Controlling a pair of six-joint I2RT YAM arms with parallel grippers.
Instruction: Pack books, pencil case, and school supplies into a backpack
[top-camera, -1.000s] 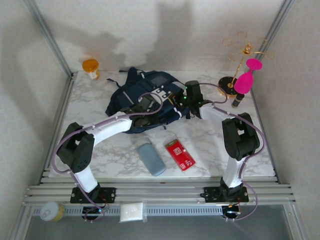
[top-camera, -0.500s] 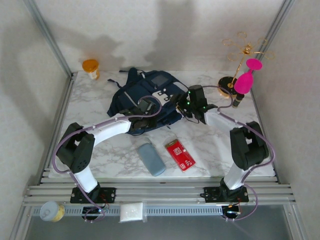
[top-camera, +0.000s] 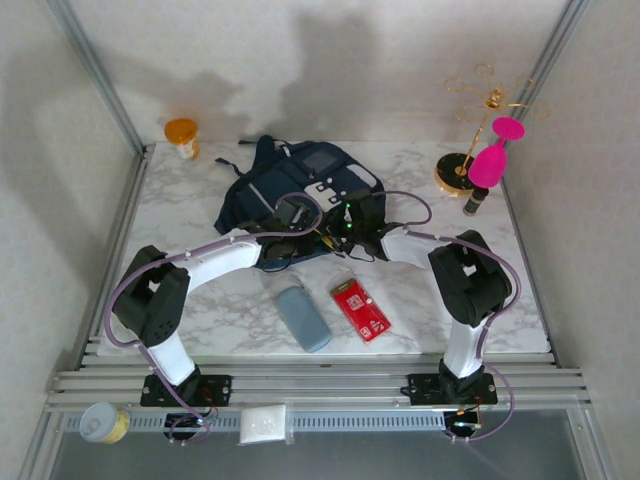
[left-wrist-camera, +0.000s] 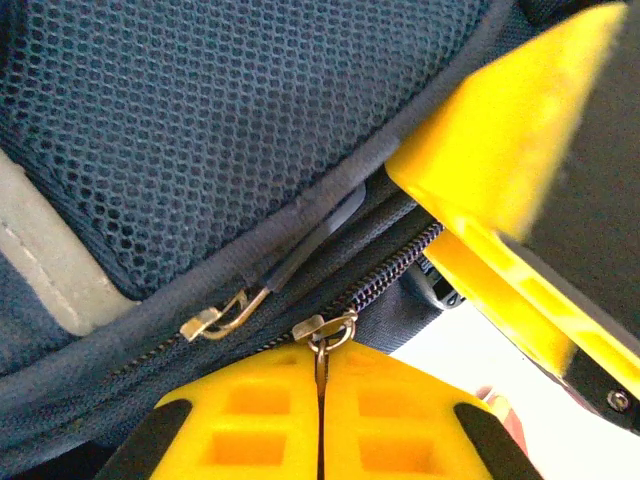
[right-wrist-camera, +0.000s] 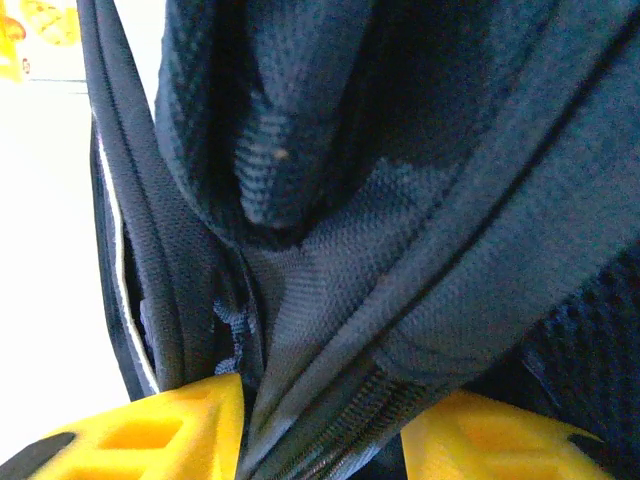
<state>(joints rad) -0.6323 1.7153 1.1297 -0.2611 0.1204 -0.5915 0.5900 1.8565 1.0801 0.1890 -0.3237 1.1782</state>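
My end effector (right-wrist-camera: 322, 425) straddles a fold of the navy backpack (right-wrist-camera: 330, 250). One yellow finger (right-wrist-camera: 150, 430) sits low on the left and the other low on the right. A thick seam and a line of zipper teeth (right-wrist-camera: 345, 405) fill the gap between them, touching both. Mesh fabric bulges above. The bright white counter (right-wrist-camera: 40, 250) runs along the left edge.
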